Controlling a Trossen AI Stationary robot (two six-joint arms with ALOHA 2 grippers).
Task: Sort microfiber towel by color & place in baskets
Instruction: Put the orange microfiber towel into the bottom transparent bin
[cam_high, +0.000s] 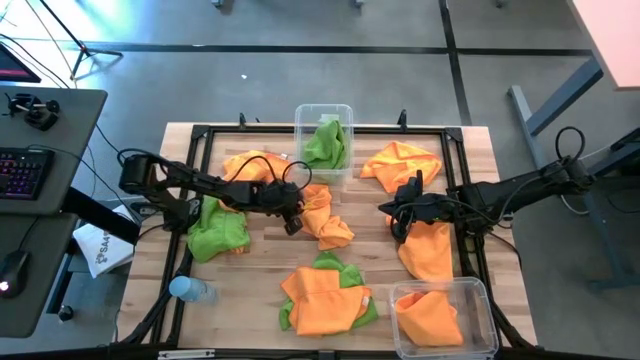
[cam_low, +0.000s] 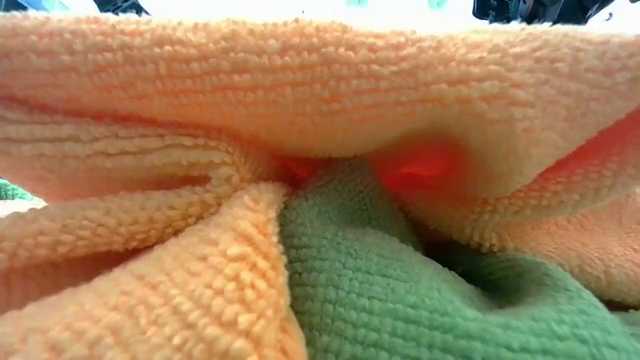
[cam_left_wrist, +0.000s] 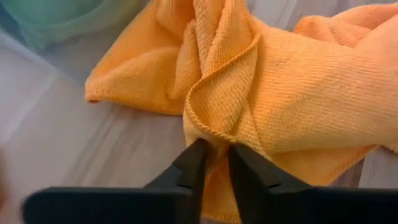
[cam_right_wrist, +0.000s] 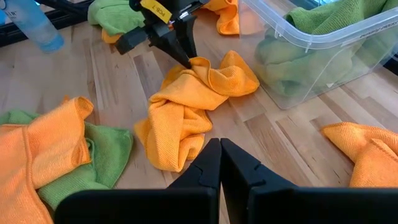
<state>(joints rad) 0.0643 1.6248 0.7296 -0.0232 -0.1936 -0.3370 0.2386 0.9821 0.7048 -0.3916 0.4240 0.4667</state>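
Near the middle of the tabletop (cam_high: 200, 290), the left gripper (cam_left_wrist: 214, 158) has its fingers narrowed around a raised fold of the crumpled orange towel (cam_right_wrist: 186, 112), just beside the green-filled basket (cam_high: 323, 112) at the far edge. The bite looks thin; lifting could let the hem slip free. The right gripper (cam_right_wrist: 219, 155), fingers closed and empty, hovers nearby and could snag it.

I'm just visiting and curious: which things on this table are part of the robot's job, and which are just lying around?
Part of the job:
- orange towels
- green towels
- far basket, holding green
- near basket, holding orange
- left gripper, pinching an orange towel fold
- right gripper, shut, waiting

Just lying about:
- blue-capped bottle
- white paper bag
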